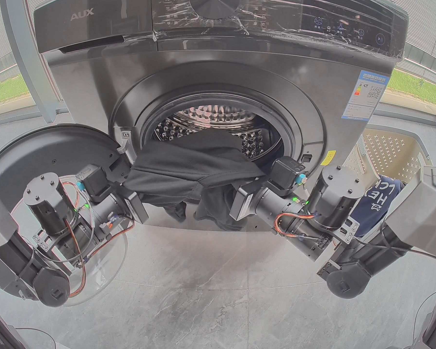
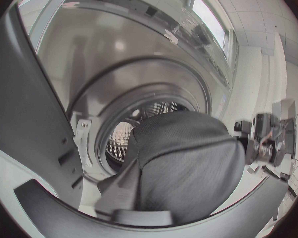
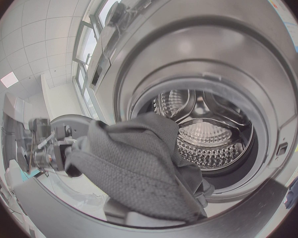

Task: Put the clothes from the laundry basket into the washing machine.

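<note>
My left gripper (image 2: 135, 214) and right gripper (image 3: 145, 217) sit under a limp black mesh garment (image 1: 194, 166) at the washing machine (image 1: 324, 136) mouth; whether they pinch it, I cannot tell.

A black garment (image 1: 194, 163) hangs spread before the open drum mouth of the grey washing machine (image 1: 324, 122). A blue garment (image 1: 375, 204) with white lettering lies in the cream laundry basket (image 1: 397, 151), at right.

Dark grey metallic front-load washing machine (image 1: 256, 69): glossy, black control strip. Steel drum (image 1: 213, 115): silver, dotted hole pattern. Black knit garment (image 1: 194, 163): plain, fine mesh weave. Cream plastic laundry basket (image 1: 392, 153), far right: star-shaped cut-outs. Navy cloth (image 1: 378, 199) in it: white letters. Grey stone floor tiles (image 1: 203, 287): pale marbled veins. Blue-white label (image 1: 365, 95), yellow sticker (image 1: 328, 157) on machine front.
</note>
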Robot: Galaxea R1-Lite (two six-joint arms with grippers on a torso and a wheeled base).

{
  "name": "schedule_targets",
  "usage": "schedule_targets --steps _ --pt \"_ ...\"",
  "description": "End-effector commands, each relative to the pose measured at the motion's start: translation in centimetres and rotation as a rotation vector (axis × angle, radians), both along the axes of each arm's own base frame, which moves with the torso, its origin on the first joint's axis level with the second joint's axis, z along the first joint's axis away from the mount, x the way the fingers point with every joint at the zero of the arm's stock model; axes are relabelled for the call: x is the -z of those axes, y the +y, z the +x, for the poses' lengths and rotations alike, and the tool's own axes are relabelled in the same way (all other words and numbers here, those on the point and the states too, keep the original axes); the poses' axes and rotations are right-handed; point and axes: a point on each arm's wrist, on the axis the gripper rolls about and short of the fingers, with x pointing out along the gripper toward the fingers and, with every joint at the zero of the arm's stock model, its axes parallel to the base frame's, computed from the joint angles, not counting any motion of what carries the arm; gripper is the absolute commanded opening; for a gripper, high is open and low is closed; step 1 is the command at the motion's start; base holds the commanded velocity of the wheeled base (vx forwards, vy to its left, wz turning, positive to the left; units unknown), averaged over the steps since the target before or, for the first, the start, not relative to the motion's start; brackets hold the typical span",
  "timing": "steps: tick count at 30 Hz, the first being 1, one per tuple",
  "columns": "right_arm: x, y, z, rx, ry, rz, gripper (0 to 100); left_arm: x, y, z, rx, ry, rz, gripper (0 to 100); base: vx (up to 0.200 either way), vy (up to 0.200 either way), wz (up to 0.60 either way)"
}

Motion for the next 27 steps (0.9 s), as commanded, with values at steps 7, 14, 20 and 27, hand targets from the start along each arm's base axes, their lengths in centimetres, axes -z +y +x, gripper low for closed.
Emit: schedule_targets --steps 7,14,20,27 --pt "-2.5 -0.8 -0.4 0.01 -0.054 0.051 0 4.2 -0.4 -2.5 0.113 0.162 0.12 100 0.0 0.0 0.0" --pt "-3.0 -0.5 -0.2 0.01 -0.069 0.066 0 5.9 -0.8 -5.3 0.255 0.211 0.221 100 0.0 0.0 0.0" --pt "-2.7 -0.2 -0.4 -0.001 -0.06 0.06 0 6.2 -1.1 -6.2 0.329 0.214 0.247 100 0.0 0.0 0.0" --pt "-1.7 1.2 -1.2 -0.042 -0.03 0.051 0 3.8 -2.1 -4.5 0.329 0.086 0.196 100 0.0 0.0 0.0"
